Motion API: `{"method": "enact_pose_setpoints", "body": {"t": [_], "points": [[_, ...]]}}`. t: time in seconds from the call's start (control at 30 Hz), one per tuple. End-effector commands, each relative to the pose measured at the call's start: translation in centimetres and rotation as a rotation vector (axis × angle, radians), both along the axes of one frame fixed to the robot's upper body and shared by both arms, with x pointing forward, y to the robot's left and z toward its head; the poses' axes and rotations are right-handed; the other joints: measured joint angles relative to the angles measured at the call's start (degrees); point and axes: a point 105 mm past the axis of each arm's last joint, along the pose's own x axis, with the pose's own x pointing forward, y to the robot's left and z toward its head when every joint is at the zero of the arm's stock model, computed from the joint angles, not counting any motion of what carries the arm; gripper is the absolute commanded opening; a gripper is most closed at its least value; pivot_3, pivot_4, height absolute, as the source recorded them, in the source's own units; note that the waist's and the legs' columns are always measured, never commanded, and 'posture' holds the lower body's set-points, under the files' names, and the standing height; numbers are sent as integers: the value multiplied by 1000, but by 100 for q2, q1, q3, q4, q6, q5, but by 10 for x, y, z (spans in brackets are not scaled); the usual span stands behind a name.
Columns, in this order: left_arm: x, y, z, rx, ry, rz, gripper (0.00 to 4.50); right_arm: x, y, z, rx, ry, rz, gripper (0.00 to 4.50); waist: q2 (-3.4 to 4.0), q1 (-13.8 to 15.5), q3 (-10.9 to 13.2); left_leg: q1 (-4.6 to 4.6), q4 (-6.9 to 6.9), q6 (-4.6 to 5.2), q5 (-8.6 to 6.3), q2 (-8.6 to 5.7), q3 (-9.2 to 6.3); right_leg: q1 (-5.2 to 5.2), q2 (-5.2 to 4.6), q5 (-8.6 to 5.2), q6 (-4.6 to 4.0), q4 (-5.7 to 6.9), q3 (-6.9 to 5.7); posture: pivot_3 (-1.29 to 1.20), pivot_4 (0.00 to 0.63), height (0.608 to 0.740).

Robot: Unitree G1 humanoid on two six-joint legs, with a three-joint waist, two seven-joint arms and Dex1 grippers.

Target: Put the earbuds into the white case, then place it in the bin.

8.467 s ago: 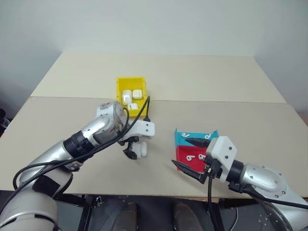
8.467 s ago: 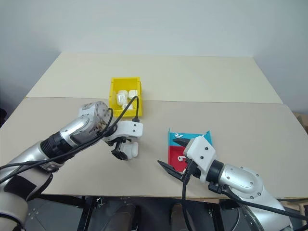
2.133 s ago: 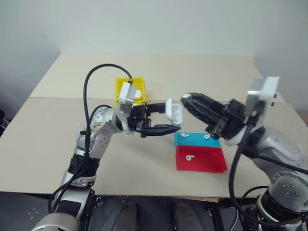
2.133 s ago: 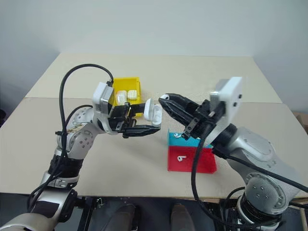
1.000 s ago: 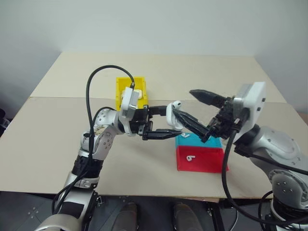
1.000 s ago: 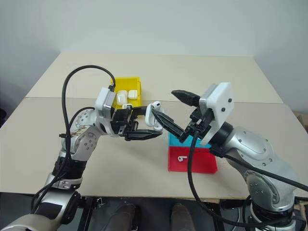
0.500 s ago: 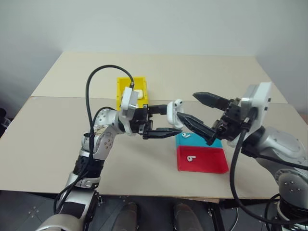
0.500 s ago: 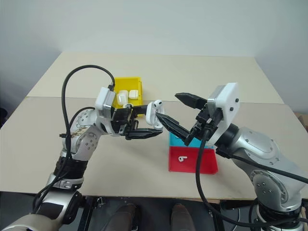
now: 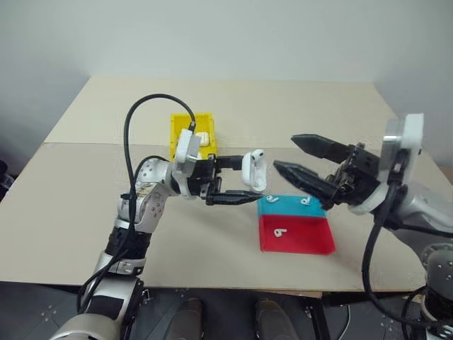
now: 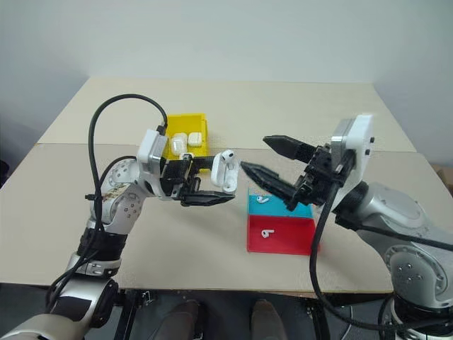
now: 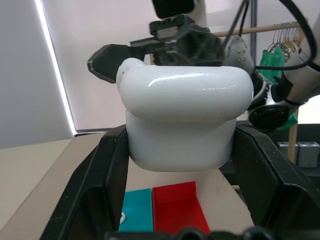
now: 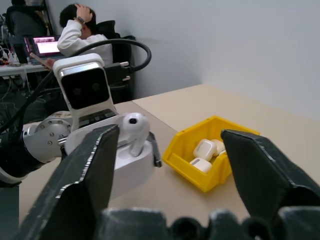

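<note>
My left gripper (image 9: 251, 181) is shut on the white case (image 9: 248, 170) and holds it in the air over the table's middle; its fingers (image 11: 107, 165) press on both sides of the case (image 11: 182, 125). One of the earbuds (image 12: 134, 126) stands out of the case's top. My right gripper (image 9: 285, 151) hangs open and empty a short way right of the case, pointing at it. Two earbuds (image 9: 272, 199) lie on the blue tray (image 9: 289, 207), one (image 9: 280, 231) on the red tray (image 9: 297, 235). The yellow bin (image 9: 175, 134) stands behind my left wrist.
Several white cases (image 12: 206, 150) lie in the bin. The two trays sit one behind the other near the table's front edge, under my right gripper. A person (image 12: 82, 30) sits at a desk far to the left of the table.
My right gripper has drawn back to the right, away from the case, and its jaws have narrowed a little. The earbud stays in the case. My left gripper has lifted the case.
</note>
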Motion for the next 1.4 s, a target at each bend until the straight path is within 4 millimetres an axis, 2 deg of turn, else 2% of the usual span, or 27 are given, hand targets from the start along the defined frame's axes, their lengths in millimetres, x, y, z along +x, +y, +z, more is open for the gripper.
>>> {"method": "enact_pose_setpoints", "body": {"t": [0.03, 0.27, 0.37, 0.47, 0.87, 1.4], "points": [[-5, 2, 6, 5, -25, -48, 2768, 2, -5, 13, -21, -71, 16, 2418, 0, 1, 0, -1, -1, 0, 0, 1, 0, 0, 0, 0, 0, -1, 0, 0, 150, 740], [-10, 3, 3, 26, -16, -95, 2768, 20, 3, 8, -134, -60, 120, 13, 0, 0, 0, -2, -1, 0, 0, 0, 2, -2, -1, 0, 0, -3, 0, 0, 150, 740], [-11, 2, 3, 27, -10, -103, 2768, 28, 12, 5, -178, -66, 149, 13, 0, -5, 0, -2, 0, 0, 0, 1, 2, -3, -1, 0, 0, -1, 1, 0, 150, 740], [-11, 2, 3, 24, -4, -96, 2768, 27, 18, 5, -191, -75, 188, 13, 0, 6, 0, -5, -1, 0, 0, 2, 2, -5, -1, 0, 0, -2, 1, 0, 150, 740], [-10, 0, 4, 15, 9, -64, 2768, 11, 30, 3, -227, -106, 278, 13, 0, 16, 0, -13, 1, 0, 0, 7, -2, -9, -4, 1, 2, -1, -1, 0, 150, 740], [-10, 0, 5, 14, 19, -55, 2768, 9, 33, 3, -232, -117, 282, 13, 0, 14, 0, -12, 1, 0, 0, 7, -2, -9, -4, 1, 1, 0, -1, 0, 150, 740]]}}
